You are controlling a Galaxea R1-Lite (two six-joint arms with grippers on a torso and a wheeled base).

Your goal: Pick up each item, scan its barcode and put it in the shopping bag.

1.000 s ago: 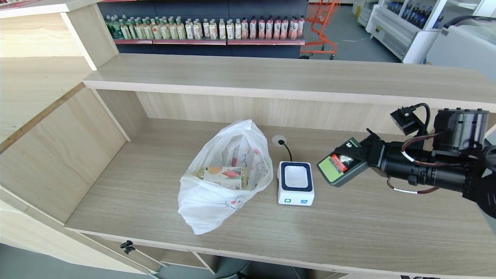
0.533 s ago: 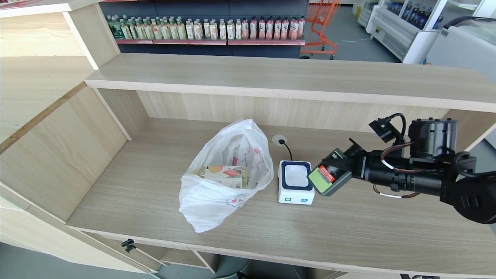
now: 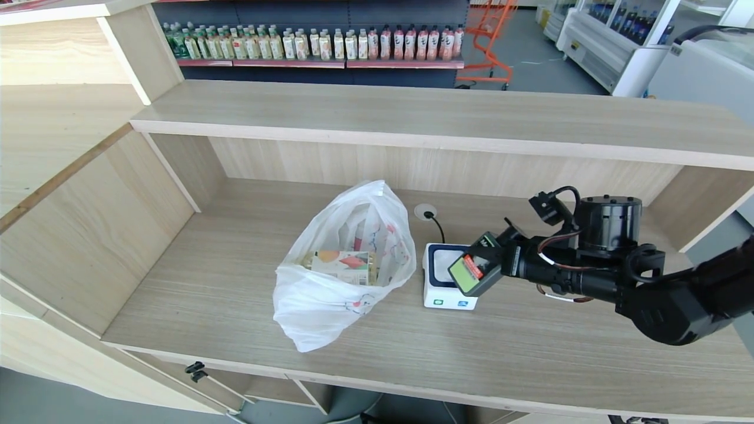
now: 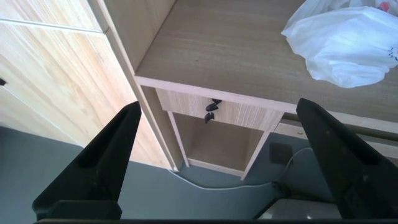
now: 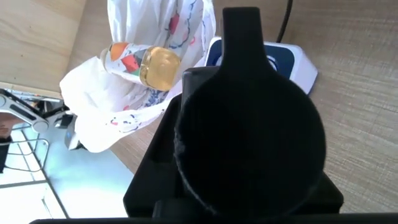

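A white plastic shopping bag (image 3: 330, 294) lies open on the wooden counter, with a drink bottle (image 3: 344, 267) inside it. Just right of the bag stands the white scanner (image 3: 442, 291) with its dark-framed window facing up. My right gripper (image 3: 490, 258) is shut on a dark green package (image 3: 475, 272) with a green and red label, held tilted just above the scanner's right edge. The right wrist view has the package (image 5: 249, 143) in front, with the bag (image 5: 112, 106), bottle (image 5: 155, 65) and scanner (image 5: 297, 57) beyond. My left gripper (image 4: 217, 162) is open, held well above the counter near its front edge.
A raised wooden ledge (image 3: 412, 118) runs behind the work surface and a side panel (image 3: 88, 235) closes it on the left. The scanner's cable (image 3: 435, 224) goes into a hole in the counter. A drawer with a key (image 4: 211, 111) sits under the counter's front.
My right arm has carried the package leftward and a little lower, from well right of the scanner to just over its right edge. The bag and scanner have stayed put.
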